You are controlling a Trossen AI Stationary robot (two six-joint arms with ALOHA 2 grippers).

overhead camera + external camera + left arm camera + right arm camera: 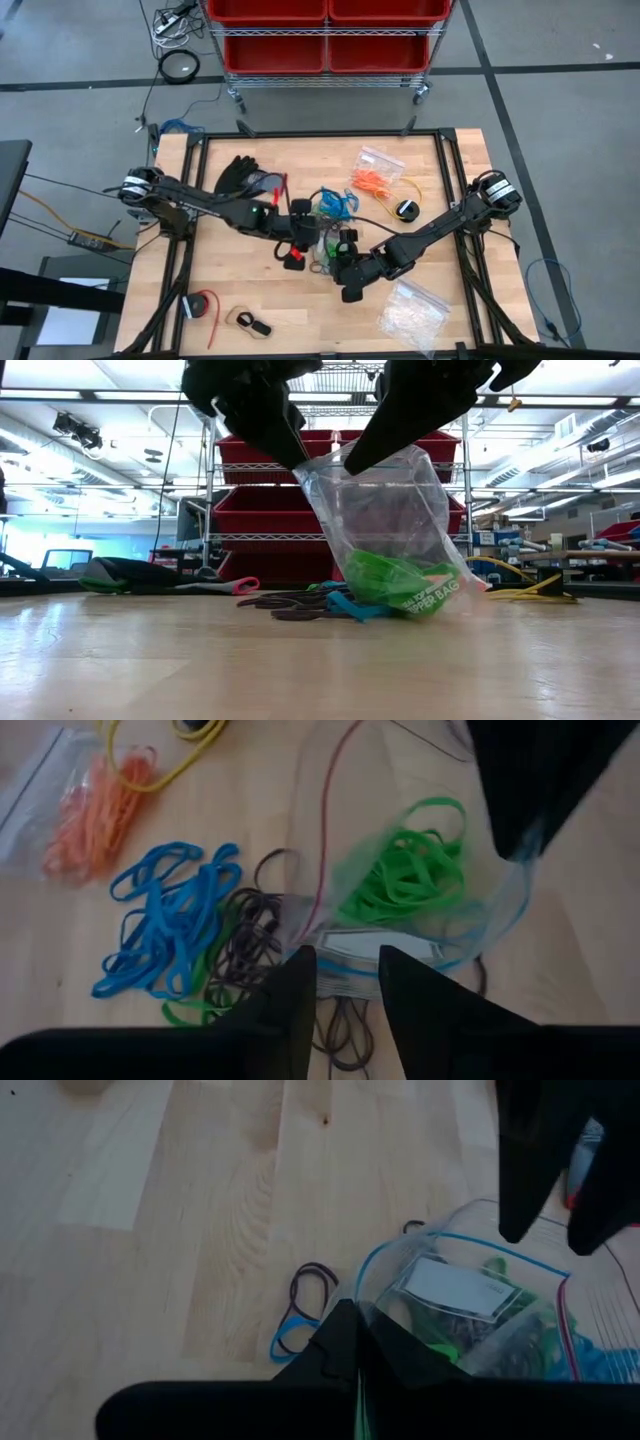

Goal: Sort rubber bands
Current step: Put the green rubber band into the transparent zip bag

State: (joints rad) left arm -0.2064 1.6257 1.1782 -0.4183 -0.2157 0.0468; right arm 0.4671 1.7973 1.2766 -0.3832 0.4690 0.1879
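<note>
Two dark grippers meet over the middle of the light wooden table (250,295), both working at one clear plastic zip bag (385,520) that stands with its mouth held up. A loose tangle of blue rubber bands (165,925) lies on the wood, with dark brown-black rubber bands (245,940) touching its edge; an orange bunch of rubber bands (90,815) sits apart, inside a second clear bag (380,162). Over these, the left gripper (345,980) hangs at the bag's near lip, its fingers standing narrowly apart with nothing clearly between them. Next, inside the held bag, the bright green rubber bands (410,875) are pooled at the bottom. On the right, the right gripper (350,1350) is pinched tight on the bag's rim, keeping it upright.

By my reading the sort is roughly midway: orange and green look bagged, while blue and black still lie mixed on the table, along with a few green strays beside them
</note>
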